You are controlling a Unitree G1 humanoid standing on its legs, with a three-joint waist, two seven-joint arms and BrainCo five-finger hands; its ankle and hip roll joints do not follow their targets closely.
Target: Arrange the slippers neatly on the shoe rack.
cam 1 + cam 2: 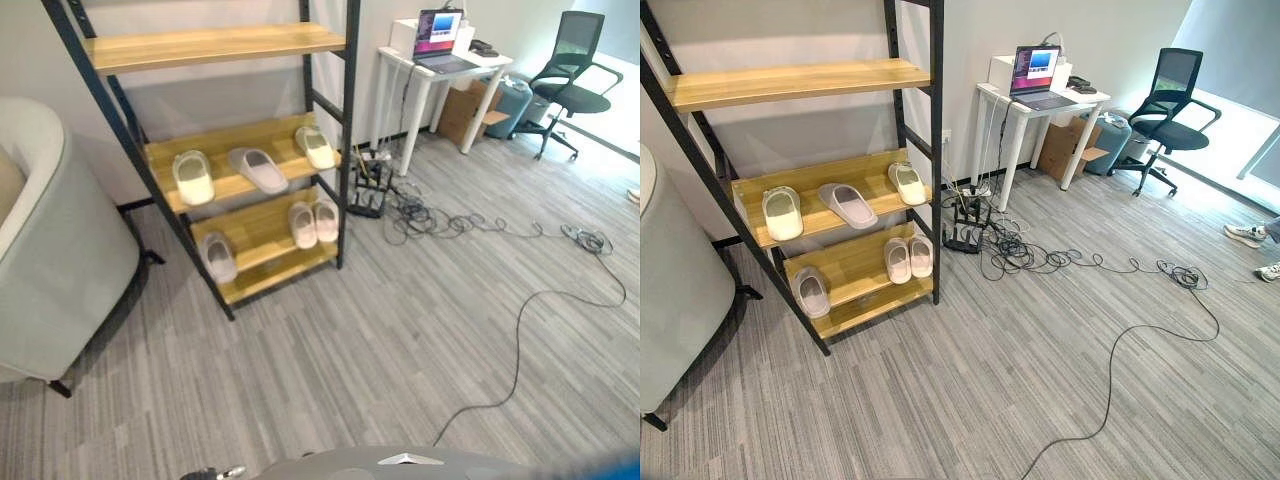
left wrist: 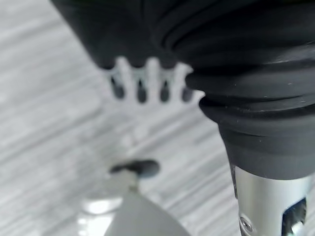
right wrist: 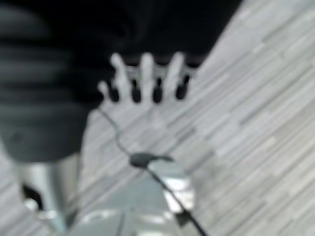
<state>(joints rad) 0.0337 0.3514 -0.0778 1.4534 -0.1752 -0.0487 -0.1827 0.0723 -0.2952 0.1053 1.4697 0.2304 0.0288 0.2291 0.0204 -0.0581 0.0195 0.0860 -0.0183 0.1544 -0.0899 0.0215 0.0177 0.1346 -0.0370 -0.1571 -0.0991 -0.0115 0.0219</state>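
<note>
Six slippers [image 1: 258, 168] sit on the shoe rack [image 1: 215, 46]: three on the middle shelf, three on the bottom one. Left hand [image 2: 147, 83] and right hand [image 3: 145, 78] hang relaxed and empty over the floor [image 1: 400, 330].

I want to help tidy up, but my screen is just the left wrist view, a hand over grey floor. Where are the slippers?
Observer: I see six on the shoe rack, three on its middle shelf and three on the bottom shelf.
Operator: Are they neat?
Observer: Not quite. A pair sits side by side on the bottom shelf, but on the middle shelf the grey slipper lies askew between two cream slippers.
Operator: Is the other hand holding one?
Observer: No, the right hand hangs open over the floor, holding nothing.
</note>
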